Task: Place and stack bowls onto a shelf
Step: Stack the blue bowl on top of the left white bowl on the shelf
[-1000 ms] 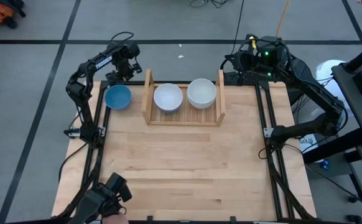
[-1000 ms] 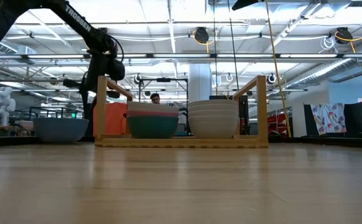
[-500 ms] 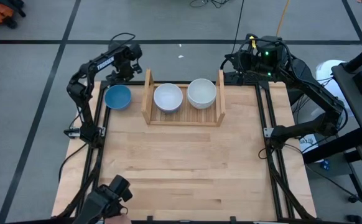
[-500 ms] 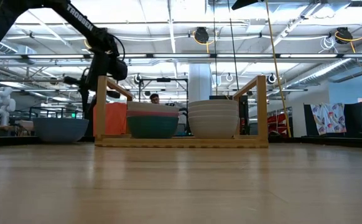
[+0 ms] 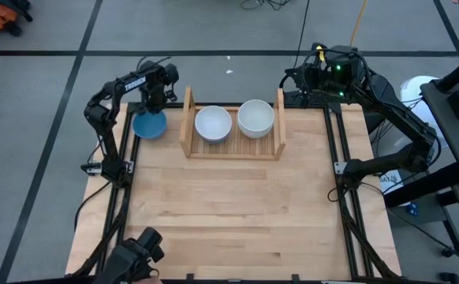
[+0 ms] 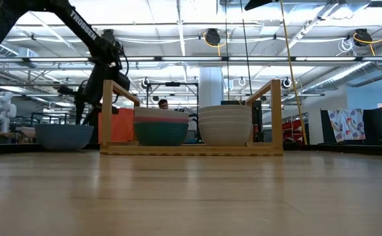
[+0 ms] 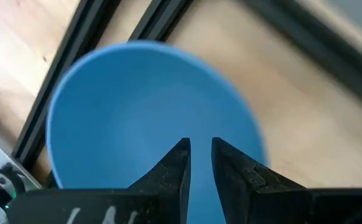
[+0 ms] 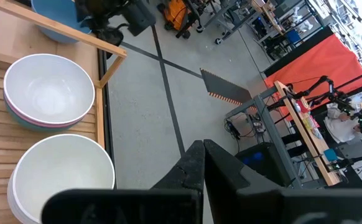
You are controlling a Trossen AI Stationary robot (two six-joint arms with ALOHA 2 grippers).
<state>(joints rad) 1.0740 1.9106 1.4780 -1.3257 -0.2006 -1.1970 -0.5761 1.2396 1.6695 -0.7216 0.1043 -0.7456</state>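
— So where was the left tool point(image 7: 198, 146) at that moment?

— Right above the blue bowl point(image 5: 149, 124), which sat on the desk point(image 5: 237, 213) just outside the shelf's point(image 5: 233, 150) left side panel. Its fingers point(image 7: 176, 163) stood a little apart, gripping nothing.

— And the shelf itself?

— Two stacks stood on it. The left stack point(image 6: 161, 128) had a teal bowl at the bottom, a pink one over it and a white one on top; the right stack point(image 6: 225, 125) was all white bowls.

— The right arm?

— It waited off the desk's far right corner, its tool point(image 8: 204, 152) clenched on nothing.
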